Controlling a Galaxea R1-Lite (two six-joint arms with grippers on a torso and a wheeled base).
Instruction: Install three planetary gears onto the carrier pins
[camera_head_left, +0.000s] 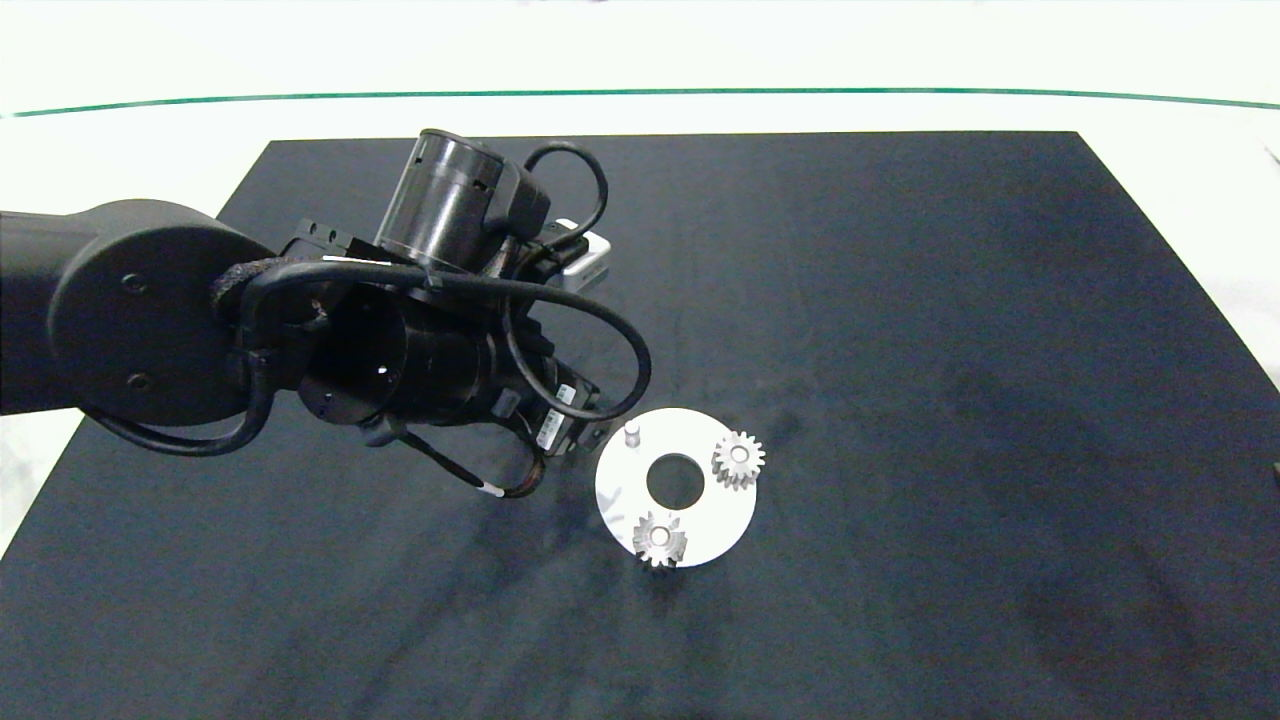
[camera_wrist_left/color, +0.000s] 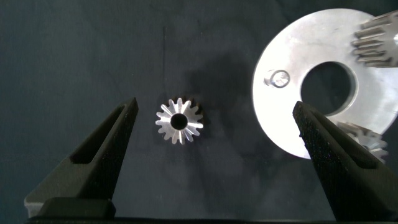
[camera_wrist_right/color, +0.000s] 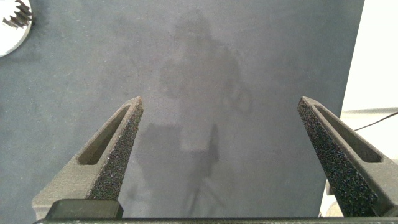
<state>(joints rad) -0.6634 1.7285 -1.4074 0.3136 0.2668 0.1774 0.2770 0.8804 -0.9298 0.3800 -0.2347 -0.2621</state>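
The left gripper (camera_wrist_left/color: 214, 155) is hovering with fingers spread wide over the mat (camera_head_left: 900, 300), and the loose gear (camera_wrist_left/color: 179, 120) is lying flat between them, nearer one finger (camera_wrist_left/color: 102, 162). The other finger (camera_wrist_left/color: 333, 155) is overlapping the disc (camera_wrist_left/color: 280, 118) in view, so closing here is likely risking a nudge that shifts the disc and its free pin (camera_wrist_left/color: 277, 78). An off-centre pinch could also be tipping or flicking the gear. Two gears (camera_head_left: 738, 460) (camera_head_left: 660, 539) are already sitting on pins. The right gripper (camera_wrist_right/color: 217, 162), also spread and holding nothing, is idling over bare mat well apart.
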